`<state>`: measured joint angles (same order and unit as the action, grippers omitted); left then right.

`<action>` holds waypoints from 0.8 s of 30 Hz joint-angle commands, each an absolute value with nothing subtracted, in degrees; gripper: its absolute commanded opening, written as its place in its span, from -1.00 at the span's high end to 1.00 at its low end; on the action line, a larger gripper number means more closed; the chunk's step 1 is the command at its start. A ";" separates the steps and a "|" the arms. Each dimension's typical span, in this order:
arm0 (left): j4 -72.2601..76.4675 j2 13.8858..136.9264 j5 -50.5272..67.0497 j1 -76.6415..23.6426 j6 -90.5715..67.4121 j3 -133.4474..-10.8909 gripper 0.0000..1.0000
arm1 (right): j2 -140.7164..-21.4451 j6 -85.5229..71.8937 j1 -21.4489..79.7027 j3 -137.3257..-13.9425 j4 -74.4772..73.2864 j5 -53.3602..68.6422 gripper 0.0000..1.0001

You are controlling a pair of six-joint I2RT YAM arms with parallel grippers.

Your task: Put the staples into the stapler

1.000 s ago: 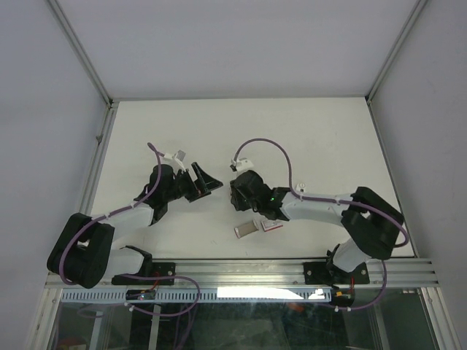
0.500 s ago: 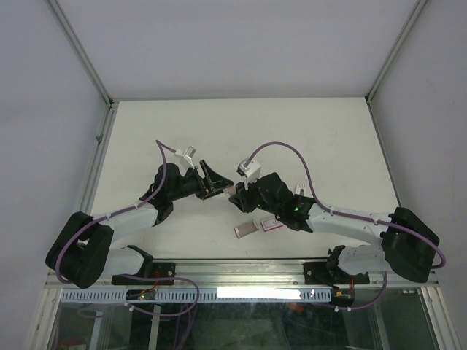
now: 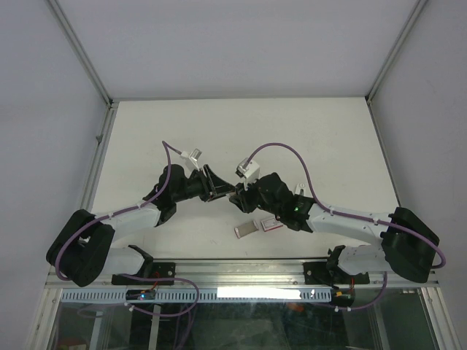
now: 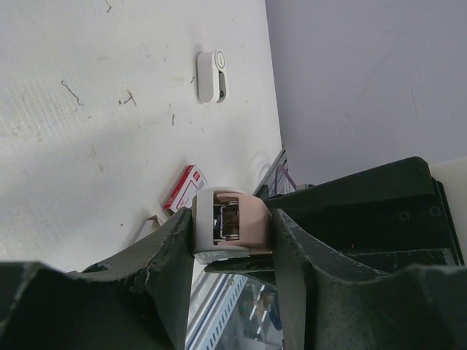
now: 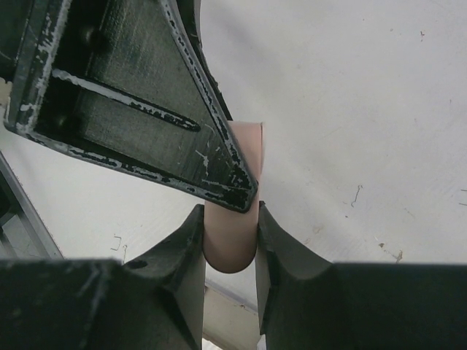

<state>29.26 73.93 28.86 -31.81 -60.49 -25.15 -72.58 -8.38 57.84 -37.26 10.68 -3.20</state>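
A pink stapler (image 3: 233, 191) hangs above the table's middle, held between both arms. My right gripper (image 5: 230, 219) is shut on its rounded pink end (image 5: 232, 244). My left gripper (image 4: 232, 227) is closed against the other end (image 4: 235, 222), where a white edge and a metal hinge show; both fingers touch it. In the right wrist view, a left finger (image 5: 139, 95) covers the top of the stapler. The red staple box (image 3: 271, 224) and its grey tray (image 3: 245, 229) lie on the table below the right arm. Loose staples are too small to make out.
A small white clip-like part (image 3: 300, 187) lies on the table right of the right wrist, and shows again (image 4: 211, 76) in the left wrist view. The red box (image 4: 182, 188) sits near the table's front rail (image 3: 241, 271).
The left arm has moved right to meet the stapler, and its fingers have closed onto it. The right arm stretched out earlier and has since raised and turned its gripper.
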 commanded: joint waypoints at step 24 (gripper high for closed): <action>45.86 68.63 39.79 -32.61 -55.22 -25.62 1.00 | -64.35 -30.42 43.24 -35.59 18.21 41.57 -0.83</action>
